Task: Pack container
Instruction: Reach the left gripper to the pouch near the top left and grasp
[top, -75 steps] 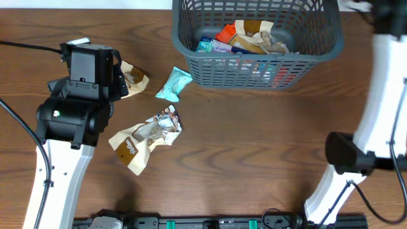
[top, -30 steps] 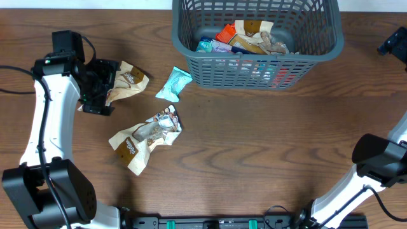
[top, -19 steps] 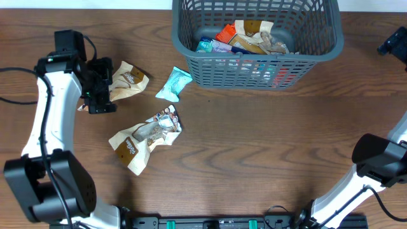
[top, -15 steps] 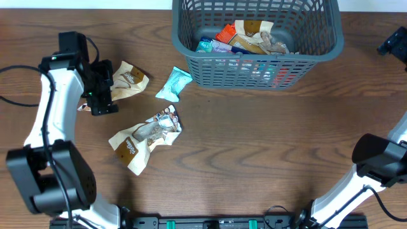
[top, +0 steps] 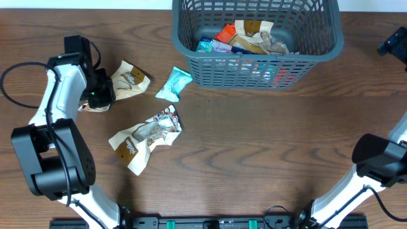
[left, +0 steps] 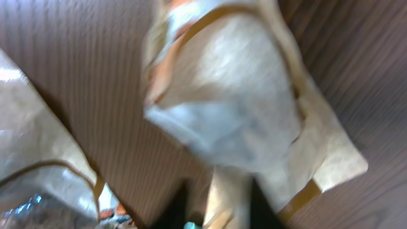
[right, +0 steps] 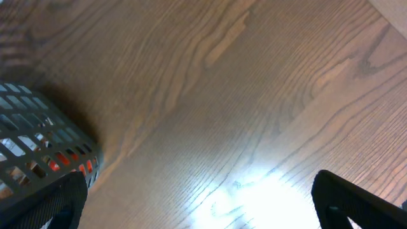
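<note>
The container (top: 320,48), a dark grey-blue lattice basket, stands at the top centre with several snack packets inside. On the table's left lies a small tan snack packet (top: 129,79). My left gripper (top: 103,95) sits at its left edge. In the left wrist view the tan packet (left: 235,114) lies in the middle, and my left gripper (left: 219,205) is shut on its lower edge. My right gripper (right: 197,203) stands open over bare wood, with the container's corner (right: 35,143) to its left. In the overhead view the right gripper (top: 394,42) is at the far right edge.
A teal packet (top: 173,84) lies just left of the basket's front. A crumpled tan packet (top: 144,137) lies below it. Another packet (left: 35,162) shows at the lower left of the left wrist view. A black cable (top: 16,70) loops at the left.
The left arm swung its gripper down to the small tan packet's left edge, and the jaws went from open to shut on it. The right arm has moved down and sideways.
</note>
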Robot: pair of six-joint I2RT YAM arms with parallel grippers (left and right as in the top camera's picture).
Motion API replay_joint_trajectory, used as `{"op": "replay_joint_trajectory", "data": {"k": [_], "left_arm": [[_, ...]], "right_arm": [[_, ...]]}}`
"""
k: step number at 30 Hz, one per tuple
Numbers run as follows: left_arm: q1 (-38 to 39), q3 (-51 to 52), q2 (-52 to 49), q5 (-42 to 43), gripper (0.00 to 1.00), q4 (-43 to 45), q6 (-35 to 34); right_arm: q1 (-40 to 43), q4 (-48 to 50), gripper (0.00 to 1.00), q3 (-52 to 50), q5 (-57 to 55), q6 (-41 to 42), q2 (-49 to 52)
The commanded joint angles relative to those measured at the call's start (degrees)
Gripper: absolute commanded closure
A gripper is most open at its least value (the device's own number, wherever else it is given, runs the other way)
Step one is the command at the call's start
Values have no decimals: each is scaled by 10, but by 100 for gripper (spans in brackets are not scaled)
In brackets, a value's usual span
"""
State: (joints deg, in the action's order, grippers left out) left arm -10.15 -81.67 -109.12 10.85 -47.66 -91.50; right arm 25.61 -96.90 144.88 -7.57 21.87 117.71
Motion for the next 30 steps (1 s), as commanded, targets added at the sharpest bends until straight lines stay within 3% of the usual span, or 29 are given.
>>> {"op": "replay_joint_trajectory", "data": {"k": [1, 5, 6, 9, 10, 20, 21, 24, 25, 26, 30], "left_arm": [[-4, 1, -19, -35, 95, 2, -3], [-4, 1, -42, -36, 91, 5, -3], [-4, 1, -50, -36, 78, 4, -3], [-4, 1, -67, -34, 6, 4, -3], [-4, 1, -73, -33, 1, 4, -3], [-4, 1, -91, -30, 0, 20, -3], [-4, 1, -93, -30, 14, 22, -3], [-4, 1, -98, -30, 76, 23, -2], [-4, 1, -101, -30, 87, 24, -1], [-4, 1, -104, -30, 94, 23, 1], [-4, 1, -112, -30, 94, 24, 18]], "right_arm": [[2, -2, 1, -3, -10, -7, 0], [2, -2, 1, -3, -10, -7, 0], [2, -2, 1, -3, -10, -7, 0], [2, -2, 1, -3, -10, -7, 0], [2, -2, 1, -3, -10, -7, 0], [2, -2, 1, -3, -10, -7, 0], [2, -2, 1, -3, -10, -7, 0], [2, -2, 1, -3, -10, -7, 0], [2, -2, 1, -3, -10, -7, 0], [2, -2, 1, -3, -10, -7, 0], [2, -2, 1, -3, -10, -7, 0]]}}
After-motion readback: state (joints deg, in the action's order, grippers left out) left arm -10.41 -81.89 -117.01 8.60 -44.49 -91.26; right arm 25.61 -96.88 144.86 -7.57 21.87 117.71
